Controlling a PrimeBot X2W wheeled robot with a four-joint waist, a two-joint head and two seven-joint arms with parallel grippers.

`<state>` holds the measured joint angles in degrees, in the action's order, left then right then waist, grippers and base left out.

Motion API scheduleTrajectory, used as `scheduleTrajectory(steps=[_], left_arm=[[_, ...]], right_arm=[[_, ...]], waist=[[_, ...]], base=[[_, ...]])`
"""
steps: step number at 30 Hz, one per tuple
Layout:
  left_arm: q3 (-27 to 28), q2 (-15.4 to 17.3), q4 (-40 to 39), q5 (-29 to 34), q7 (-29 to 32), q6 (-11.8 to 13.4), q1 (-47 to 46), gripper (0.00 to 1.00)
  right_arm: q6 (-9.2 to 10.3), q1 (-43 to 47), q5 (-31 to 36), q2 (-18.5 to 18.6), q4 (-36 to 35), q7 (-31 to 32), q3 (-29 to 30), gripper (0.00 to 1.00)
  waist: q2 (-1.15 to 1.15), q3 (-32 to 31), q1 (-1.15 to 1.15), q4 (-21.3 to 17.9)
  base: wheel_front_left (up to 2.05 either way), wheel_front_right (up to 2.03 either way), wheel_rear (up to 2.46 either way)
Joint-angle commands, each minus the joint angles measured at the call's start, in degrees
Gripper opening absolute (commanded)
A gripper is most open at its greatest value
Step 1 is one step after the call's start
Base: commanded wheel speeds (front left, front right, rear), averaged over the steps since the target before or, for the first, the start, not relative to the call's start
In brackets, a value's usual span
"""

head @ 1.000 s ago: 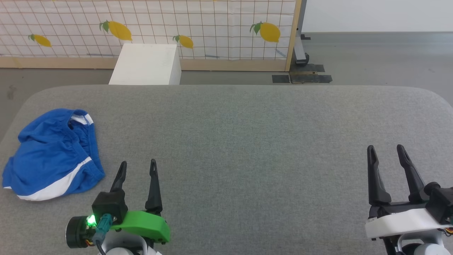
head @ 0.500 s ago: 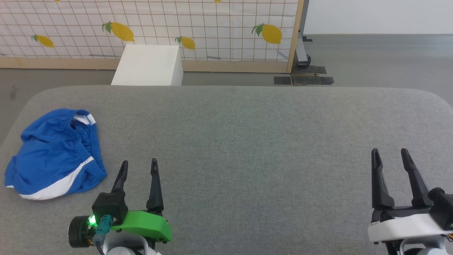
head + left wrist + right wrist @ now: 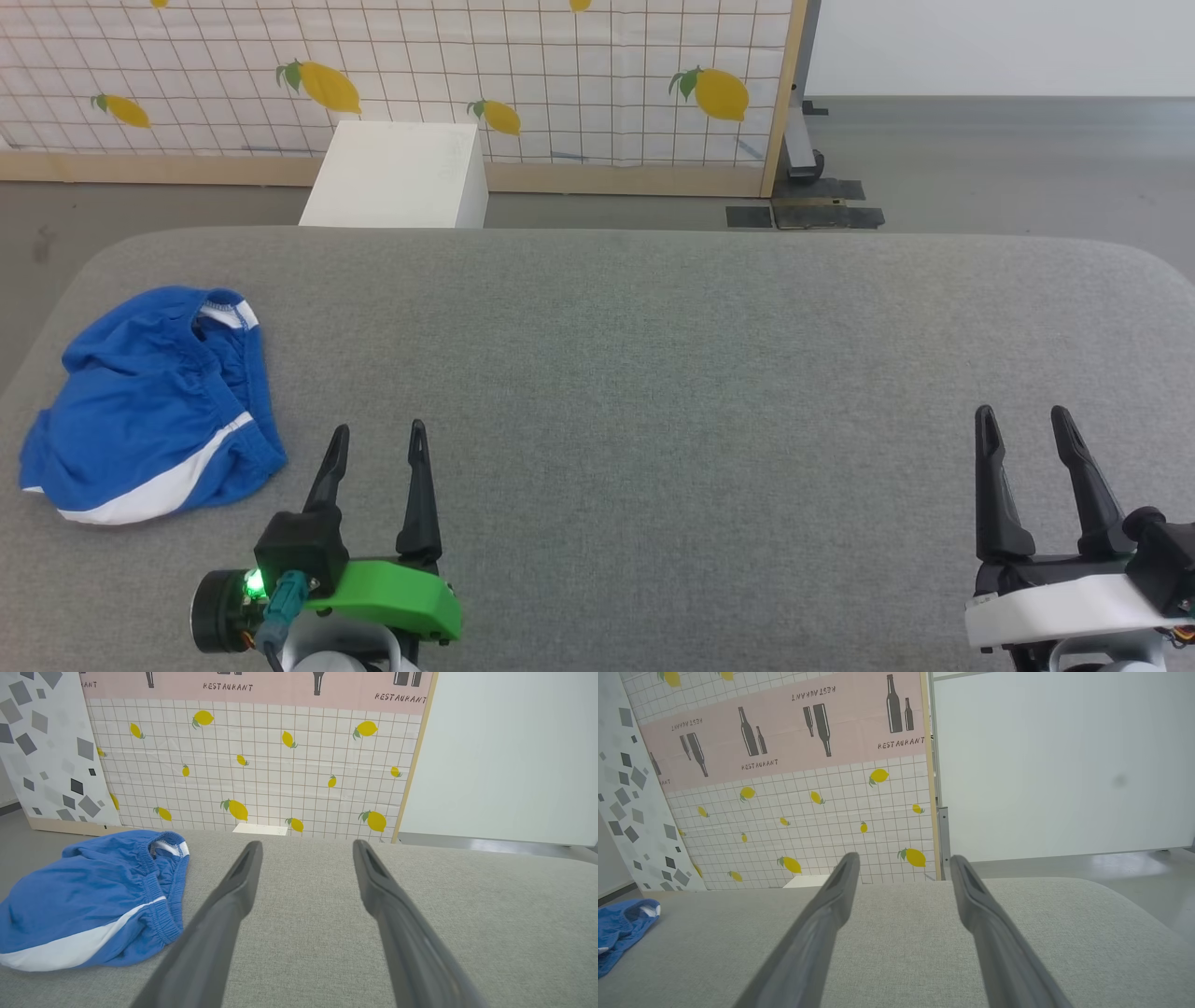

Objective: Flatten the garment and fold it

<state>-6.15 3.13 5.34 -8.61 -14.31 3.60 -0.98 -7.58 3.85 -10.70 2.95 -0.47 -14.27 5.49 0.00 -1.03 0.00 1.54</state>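
1. Nearby, at the left gripper (image 3: 379,429): stands with jaws wide apart, grips nothing, points up the grey padded table (image 3: 653,373)
2. Likewise at the right gripper (image 3: 1019,411): stands spread open and empty over the table's right side, well apart from the garment (image 3: 149,401)
3. Further out on the left, at the garment: lies in a crumpled heap near the table's left edge, close beside the left gripper yet untouched, waistband bunched, one white stripe showing
4. Beyond the table: white box (image 3: 397,173) on the floor, lemon-patterned screen (image 3: 560,75) behind it
5. Judged from this: nothing done so far; leaves grasping, spreading flat and folding all to do
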Motion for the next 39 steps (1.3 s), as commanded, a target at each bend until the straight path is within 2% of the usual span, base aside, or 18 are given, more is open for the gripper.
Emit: scheduleTrajectory(steps=[1, 21, 39], left_arm=[[-0.2, -0.2, 0.4, -0.3, -0.7, 0.3, -0.9, 1.0], [-0.3, -0.2, 2.2, 0.1, -0.7, 0.1, -0.8, 1.0], [-0.1, -0.2, 2.8, 0.3, -0.7, 0.3, -1.0, 1.0]], right_arm=[[0.09, 0.9, -0.6, -0.1, 0.3, -0.7, -0.1, 1.0], [0.09, 0.9, 1.4, -0.1, 3.6, -0.7, -1.3, 1.0], [0.09, 0.7, 2.0, -0.1, 3.3, -0.7, -1.2, 1.0]], waist=[[0.0, 0.0, 0.0, 0.1], [0.0, -0.2, 0.0, 0.1], [0.0, 0.0, 0.0, 0.3]], base=[[0.0, 0.0, 0.0], [0.0, 0.0, 0.0], [0.0, 0.0, 0.0]])
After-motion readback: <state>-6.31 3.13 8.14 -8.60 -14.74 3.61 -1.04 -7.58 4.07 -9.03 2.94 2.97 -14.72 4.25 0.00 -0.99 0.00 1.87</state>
